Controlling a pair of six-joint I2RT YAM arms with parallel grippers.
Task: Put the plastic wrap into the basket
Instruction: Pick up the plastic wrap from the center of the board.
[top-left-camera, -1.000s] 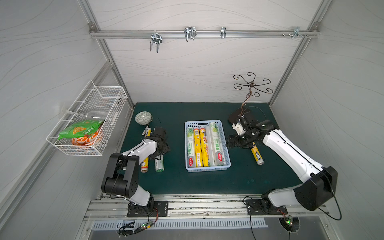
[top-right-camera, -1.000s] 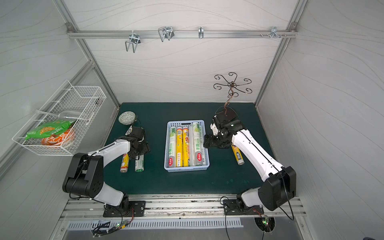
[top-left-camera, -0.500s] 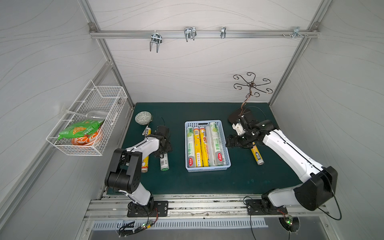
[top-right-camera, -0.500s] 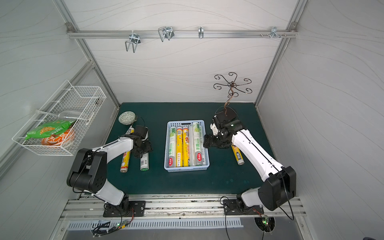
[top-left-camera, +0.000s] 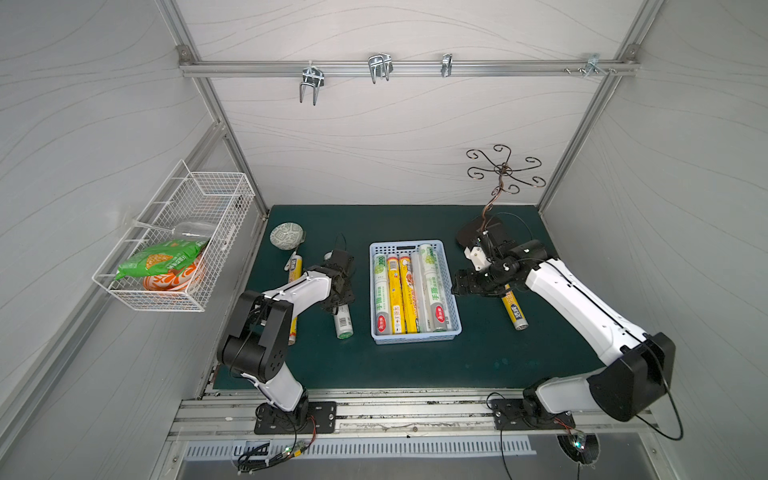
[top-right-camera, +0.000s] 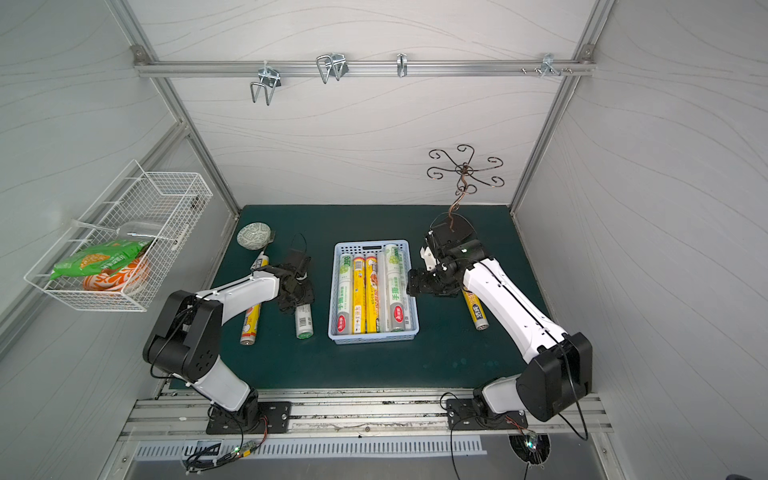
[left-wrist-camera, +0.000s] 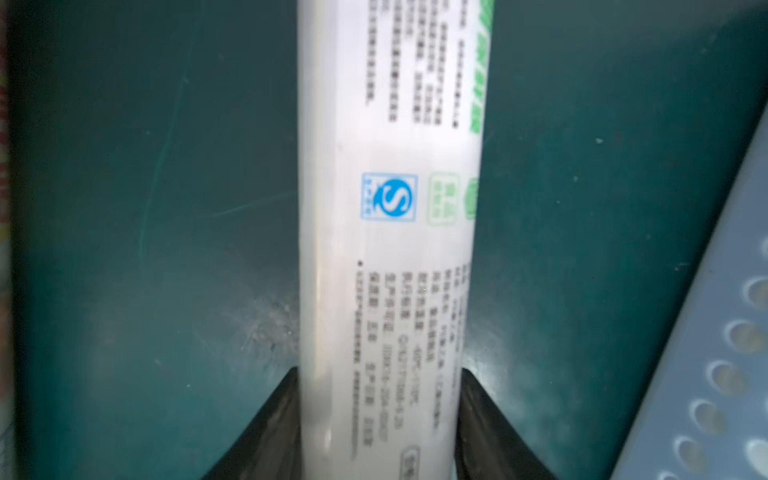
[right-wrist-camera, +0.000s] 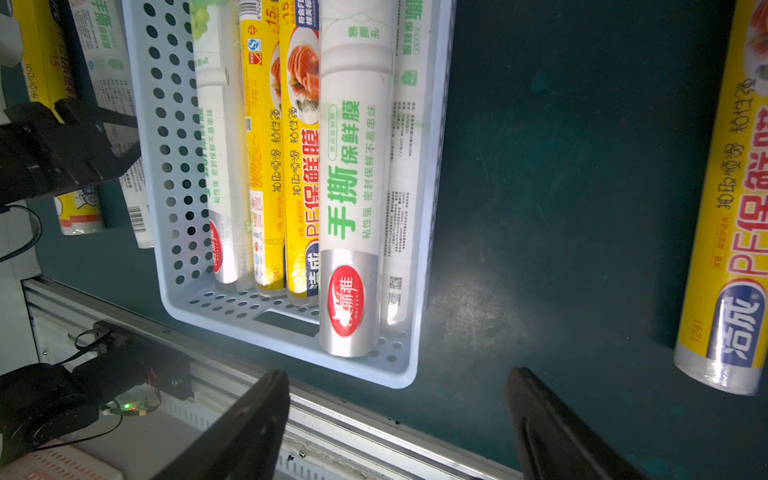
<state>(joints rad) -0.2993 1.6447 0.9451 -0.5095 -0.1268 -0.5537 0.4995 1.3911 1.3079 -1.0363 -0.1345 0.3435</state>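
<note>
Blue basket (top-left-camera: 415, 337), in both top views, holds six plastic wrap rolls (top-left-camera: 409, 291). Left wrist: left claw (left-wrist-camera: 379, 374) clamps a white roll (left-wrist-camera: 386, 249) lying on the surface (left-wrist-camera: 166, 208) beside the basket. Right wrist: right claw (right-wrist-camera: 397, 374) gapes empty beside the basket.

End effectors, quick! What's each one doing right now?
Left end effector: closed on the white roll, lying on the mat.
Right end effector: open, holding nothing.

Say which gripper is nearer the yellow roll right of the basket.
Right: right gripper sits beside the yellow roll; left gripper, across the basket, flanks a white roll.
</note>
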